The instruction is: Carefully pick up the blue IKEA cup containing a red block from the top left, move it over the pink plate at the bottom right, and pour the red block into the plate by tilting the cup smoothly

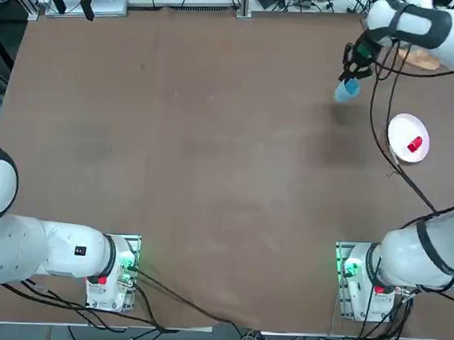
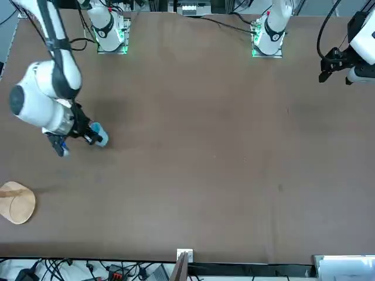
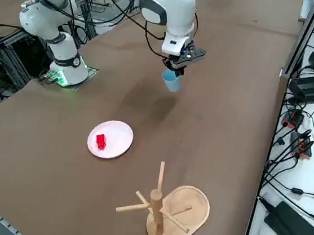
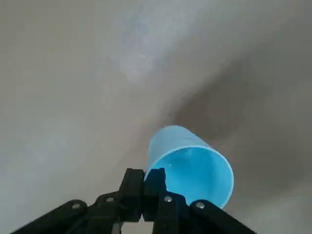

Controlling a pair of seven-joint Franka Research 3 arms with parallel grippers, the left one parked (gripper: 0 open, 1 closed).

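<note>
In the upper right of the top view, the working arm reaches far out over the table (image 1: 212, 162), its wrist bent down so the right gripper (image 1: 355, 72) hangs above the surface. Its fingers are clamped on the rim of the blue IKEA cup (image 4: 187, 165), which is held tilted in the air; the wrist view shows its inside empty. The red block (image 1: 415, 144) lies on the pink plate (image 1: 400, 130) at the right edge, near the cup. The wooden stand (image 3: 161, 208) sits at the lower middle of the side view.

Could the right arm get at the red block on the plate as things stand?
Probably not yet: the right gripper is shut on the cup, held above the table. The block lies uncovered on the plate.
</note>
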